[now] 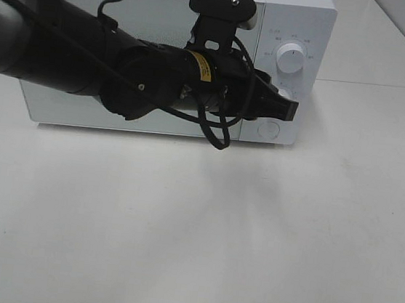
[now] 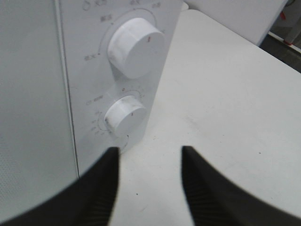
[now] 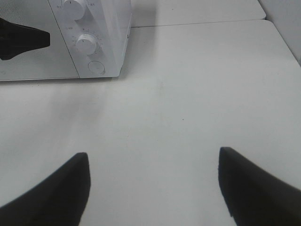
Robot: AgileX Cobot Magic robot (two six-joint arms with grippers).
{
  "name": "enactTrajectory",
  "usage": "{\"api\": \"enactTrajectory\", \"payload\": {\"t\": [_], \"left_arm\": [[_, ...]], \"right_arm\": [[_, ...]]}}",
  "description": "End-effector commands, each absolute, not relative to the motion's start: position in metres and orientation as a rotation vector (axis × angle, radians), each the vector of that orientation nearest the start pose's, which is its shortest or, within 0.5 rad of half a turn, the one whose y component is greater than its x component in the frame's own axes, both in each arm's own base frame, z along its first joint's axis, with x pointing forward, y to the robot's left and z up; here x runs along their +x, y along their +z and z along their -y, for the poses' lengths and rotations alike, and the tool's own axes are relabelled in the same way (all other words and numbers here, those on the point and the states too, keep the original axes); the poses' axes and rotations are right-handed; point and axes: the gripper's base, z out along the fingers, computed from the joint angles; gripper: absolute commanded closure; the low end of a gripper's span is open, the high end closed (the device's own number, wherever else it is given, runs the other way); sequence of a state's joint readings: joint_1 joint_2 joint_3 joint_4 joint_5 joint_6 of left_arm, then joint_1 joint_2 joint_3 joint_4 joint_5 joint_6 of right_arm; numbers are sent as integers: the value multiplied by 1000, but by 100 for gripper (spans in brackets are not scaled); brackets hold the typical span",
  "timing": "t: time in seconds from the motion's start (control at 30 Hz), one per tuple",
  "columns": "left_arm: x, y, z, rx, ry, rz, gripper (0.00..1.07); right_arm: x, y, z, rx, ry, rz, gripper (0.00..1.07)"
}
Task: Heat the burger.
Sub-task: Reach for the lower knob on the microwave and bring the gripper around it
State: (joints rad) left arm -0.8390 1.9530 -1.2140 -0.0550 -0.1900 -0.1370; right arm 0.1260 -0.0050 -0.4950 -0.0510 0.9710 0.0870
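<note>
None of the three views shows the burger. It may sit behind the shut door of the microwave (image 1: 152, 14), which fills the upper half of the high view, but the door gives no look inside and I cannot tell. On that reading, loading and shutting seem done, and what is left is setting the controls. The left arm (image 1: 69, 41) reaches from the upper left of the high view to the control panel (image 1: 311, 32) at the upper right. There the left claw (image 1: 289, 110) hangs just in front of the lower knob (image 2: 124, 113). Its wrist view shows the two fingers (image 2: 106, 183) partly apart, with nothing between them and clear of the knob, so it holds nothing. Whether that knob has been turned I cannot read from its faint marks. The upper knob (image 2: 136, 47) stands above it, and a round button (image 1: 268, 130) lies below. The right claw (image 3: 153, 155) is spread wide over bare table, well apart from the microwave, and has hold of nothing. The table (image 1: 193, 231) is plain matt white, with the arm's soft shadow in mid frame. A seam at the right edge of the high view marks a second white top behind it. At the upper right corner is what looks like pale tile — little else of the room shows.
</note>
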Motion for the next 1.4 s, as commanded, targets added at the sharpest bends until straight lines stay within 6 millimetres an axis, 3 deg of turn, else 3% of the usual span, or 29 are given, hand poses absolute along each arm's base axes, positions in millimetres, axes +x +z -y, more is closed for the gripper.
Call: {"api": "enactTrajectory", "payload": {"t": [0.03, 0.27, 0.5, 0.7, 0.83, 1.03, 1.1, 1.13, 1.27, 1.3, 1.37, 1.4], "left_arm": [[279, 215, 327, 672, -656, -1995, 7], [260, 236, 319, 738, -629, -2100, 7], [247, 239, 306, 815, -549, -2262, 7], [231, 237, 281, 936, -369, -2516, 7], [231, 237, 269, 958, -293, -2588, 7], [241, 247, 234, 853, -228, -2732, 7], [250, 256, 213, 751, -227, -2776, 7], [250, 256, 213, 751, -227, -2776, 7], [262, 273, 175, 594, -218, -2804, 7], [262, 273, 175, 594, -218, -2804, 7], [267, 283, 149, 507, -197, -2823, 7], [267, 283, 149, 507, -197, -2823, 7]], "right_arm": [[-5, 284, 4, -33, 85, -1919, 34], [-5, 284, 4, -33, 85, -1919, 34], [-5, 284, 4, -33, 85, -1919, 34], [-5, 284, 4, -33, 85, -1919, 34], [-5, 284, 4, -33, 85, -1919, 34], [-5, 284, 4, -33, 85, -1919, 34], [-5, 284, 4, -33, 85, -1919, 34], [-5, 284, 4, -33, 85, -1919, 34], [-5, 284, 4, -33, 85, -1919, 34], [-5, 284, 4, -33, 85, -1919, 34], [-5, 284, 4, -33, 85, -1919, 34], [-5, 284, 4, -33, 85, -1919, 34]]}}
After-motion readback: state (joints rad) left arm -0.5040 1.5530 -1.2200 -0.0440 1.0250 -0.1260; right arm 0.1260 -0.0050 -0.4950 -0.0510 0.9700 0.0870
